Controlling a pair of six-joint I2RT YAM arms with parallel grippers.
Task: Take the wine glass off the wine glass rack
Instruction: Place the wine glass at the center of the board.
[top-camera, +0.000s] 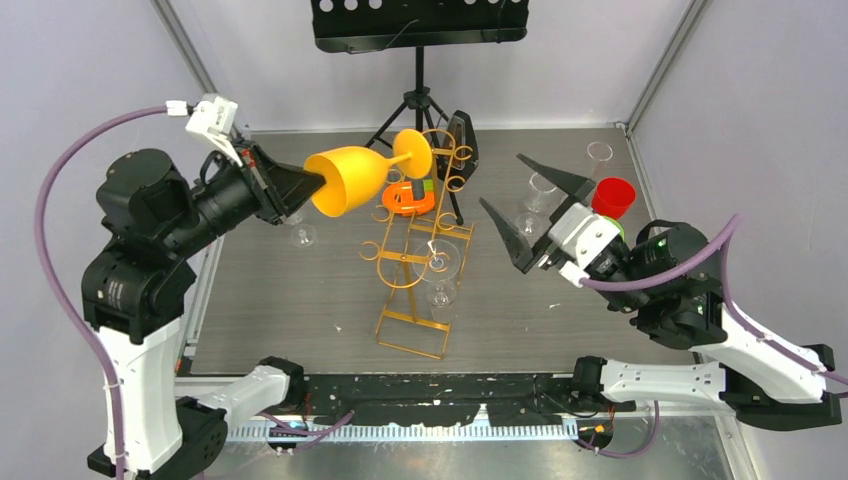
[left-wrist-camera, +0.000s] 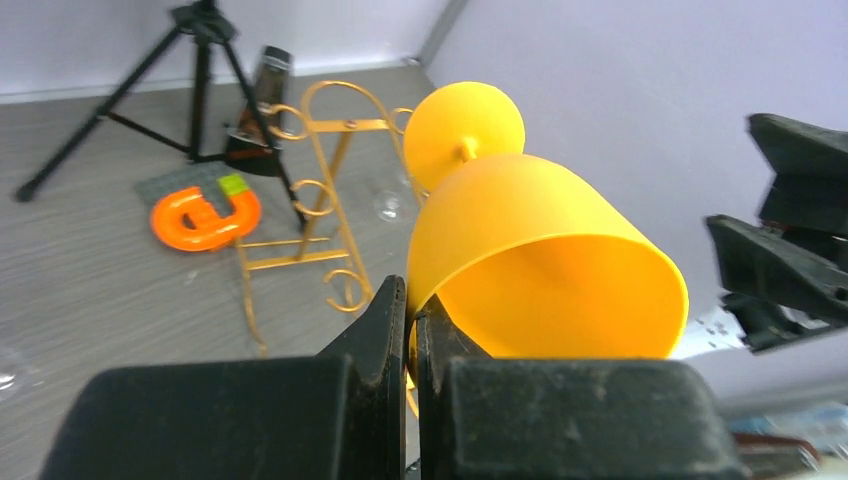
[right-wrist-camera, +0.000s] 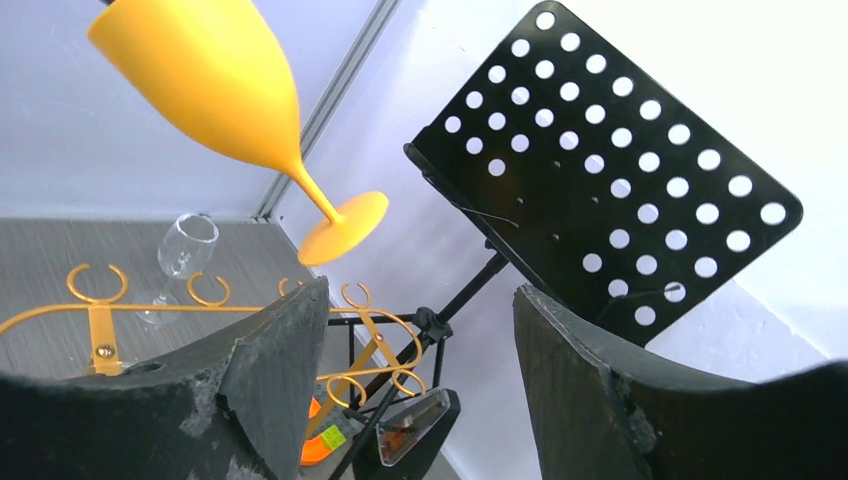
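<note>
Two tools are in view. The left tool (top-camera: 316, 186) is clamped on the rim of the yellow wine glass (top-camera: 350, 180), holding it sideways in the air with its foot above the far end of the gold wire rack (top-camera: 415, 290) on the table (top-camera: 290, 310). The right tool (top-camera: 503, 182), right of the rack, is spread wide and empty.

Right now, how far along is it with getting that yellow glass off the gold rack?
Mostly done: the yellow wine glass is in the air, sideways, its foot above the hooks of the wine glass rack. In hand: the left end effector pinches its rim; the right end effector is open, empty. Left: probably carrying it away and setting it down.
</note>
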